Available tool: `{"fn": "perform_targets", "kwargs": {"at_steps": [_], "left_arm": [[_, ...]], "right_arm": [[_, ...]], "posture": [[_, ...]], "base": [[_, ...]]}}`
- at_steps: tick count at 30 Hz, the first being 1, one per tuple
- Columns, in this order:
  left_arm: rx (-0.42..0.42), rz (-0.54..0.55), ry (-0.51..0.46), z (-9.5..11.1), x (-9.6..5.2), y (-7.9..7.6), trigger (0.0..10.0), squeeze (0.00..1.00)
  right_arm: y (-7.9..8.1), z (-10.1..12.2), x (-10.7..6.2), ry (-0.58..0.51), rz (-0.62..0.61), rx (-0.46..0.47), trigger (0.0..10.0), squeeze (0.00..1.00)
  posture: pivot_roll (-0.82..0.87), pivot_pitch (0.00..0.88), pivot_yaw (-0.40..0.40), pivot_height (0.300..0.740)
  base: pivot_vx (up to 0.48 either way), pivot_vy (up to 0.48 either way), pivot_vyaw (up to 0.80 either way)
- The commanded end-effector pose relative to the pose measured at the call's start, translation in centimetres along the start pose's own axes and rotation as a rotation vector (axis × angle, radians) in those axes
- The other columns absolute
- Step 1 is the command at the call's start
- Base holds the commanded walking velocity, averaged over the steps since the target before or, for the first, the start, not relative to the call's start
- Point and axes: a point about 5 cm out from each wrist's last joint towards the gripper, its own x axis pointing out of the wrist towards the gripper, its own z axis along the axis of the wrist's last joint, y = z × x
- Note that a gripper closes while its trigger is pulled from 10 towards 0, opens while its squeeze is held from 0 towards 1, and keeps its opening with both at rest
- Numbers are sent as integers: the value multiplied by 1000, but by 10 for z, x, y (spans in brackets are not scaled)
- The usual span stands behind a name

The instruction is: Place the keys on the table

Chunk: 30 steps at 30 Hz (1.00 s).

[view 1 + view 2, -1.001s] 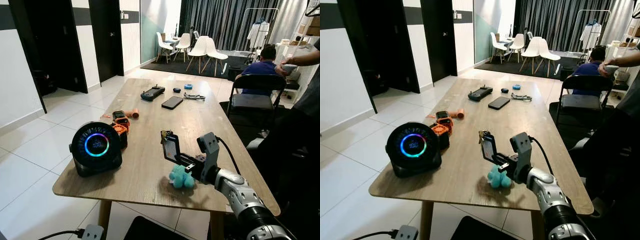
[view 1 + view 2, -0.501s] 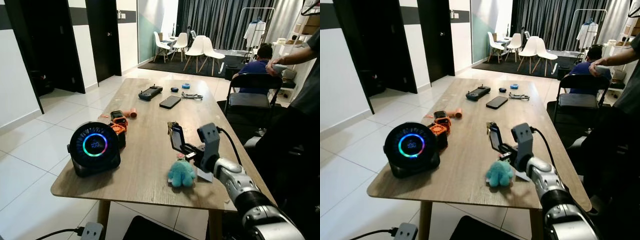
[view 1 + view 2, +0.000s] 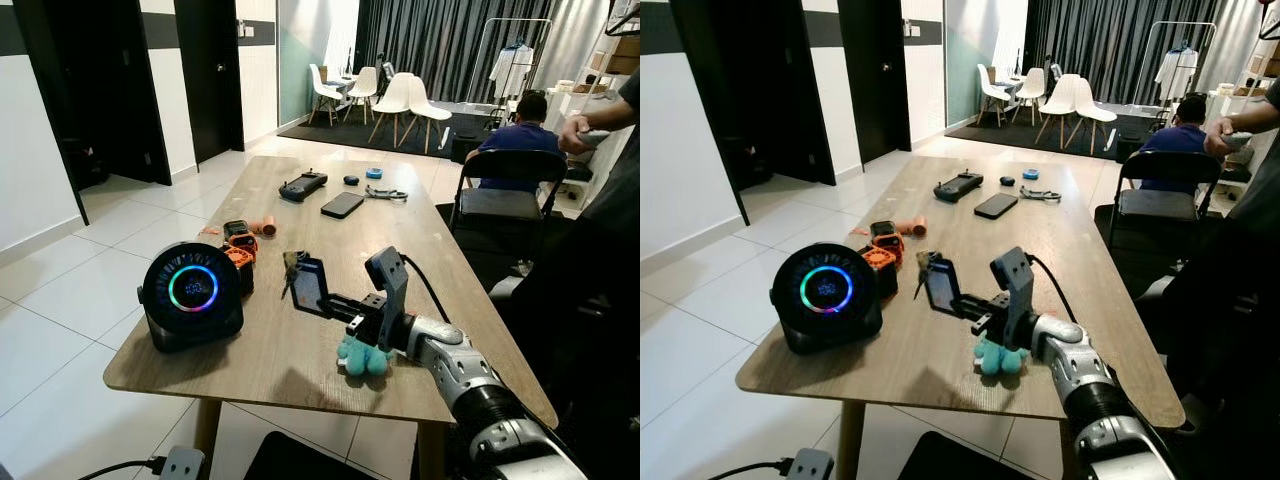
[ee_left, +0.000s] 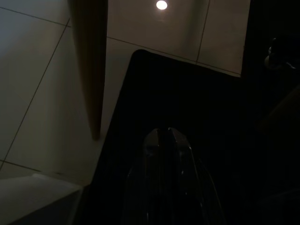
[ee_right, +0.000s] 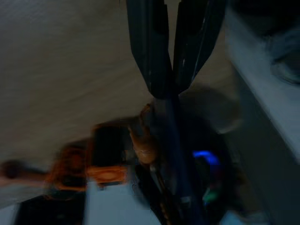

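While the keys hang above the wood, each view gives this:

Left eye view: right hand (image 3: 305,285) clenched on the keys (image 3: 292,268), held in the air above the tabletop (image 3: 300,220) near its front edge, between the round speaker (image 3: 191,293) and the teal plush (image 3: 363,357).

Right wrist view: blurred; fingers (image 5: 149,56) closed, keys dangling beyond them toward the wood.

Left wrist view: left hand (image 4: 168,178) idle over the floor, its state I cannot tell.

Deciding relation: keys out beyond the right hand's fingertips; bare wood lies straight below.

**No readable text in view**

No word, brand, number or sign can be read anywhere. The round black device (image 3: 191,297) on the tabletop (image 3: 300,250) shows a glowing coloured ring around a small lit display, but its characters are too small to make out. The dark phone (image 3: 343,205) farther along has a blank screen.
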Motion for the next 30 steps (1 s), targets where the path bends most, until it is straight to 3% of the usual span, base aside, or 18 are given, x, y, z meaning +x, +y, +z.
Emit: {"fn": "perform_targets", "kwargs": {"at_steps": [1, 5, 7, 8, 9, 12, 15, 19, 24, 30], "left_arm": [[-2, -5, 8, -3, -2, -1, 10000, 0], [5, -10, 8, -2, -1, 0, 10000, 0], [8, -11, 5, 0, 0, 1, 10000, 0], [8, -11, 5, 0, 0, 1, 10000, 0], [8, -12, 3, 0, 0, 1, 10000, 0], [8, -15, 1, 2, 1, 1, 10000, 0], [9, -19, 0, 3, 1, 0, 10000, 0], [10, -26, -3, 4, 2, -1, 10000, 0], [10, -32, -6, 4, 3, -3, 10000, 0], [1, -31, -11, 3, 2, -3, 10000, 0]], "right_arm": [[3, 2, -1, -3, 32, 5, 10000, 0], [7, -8, -15, 20, 31, -28, 10000, 0], [-2, -6, -24, -10, -116, -98, 10000, 0], [-2, -6, -24, -10, -116, -98, 10000, 0], [-9, -3, -29, -29, -205, -108, 10000, 0], [-32, 1, -46, -91, -452, -63, 10000, 0], [-41, 0, -60, -98, -560, -21, 10000, 0], [-43, -8, -71, -62, -595, 24, 10000, 0], [-26, -20, -69, 10, -496, 31, 10000, 0], [-28, -29, -90, -13, -632, 83, 10000, 0]], "posture": [[39, 34, -30, 740], [33, 37, -13, 740], [32, 38, -12, 740], [32, 38, -12, 740], [32, 38, -12, 740], [29, 40, -9, 740], [23, 40, -4, 740], [23, 40, -4, 740], [24, 38, -8, 740], [27, 39, -13, 740]], "base": [[0, 0, 0], [0, 0, 0], [0, 0, 0], [0, 0, 0], [0, 0, 0], [0, 0, 0], [0, 0, 0], [0, 0, 0], [0, 0, 0], [0, 0, 0]]}}
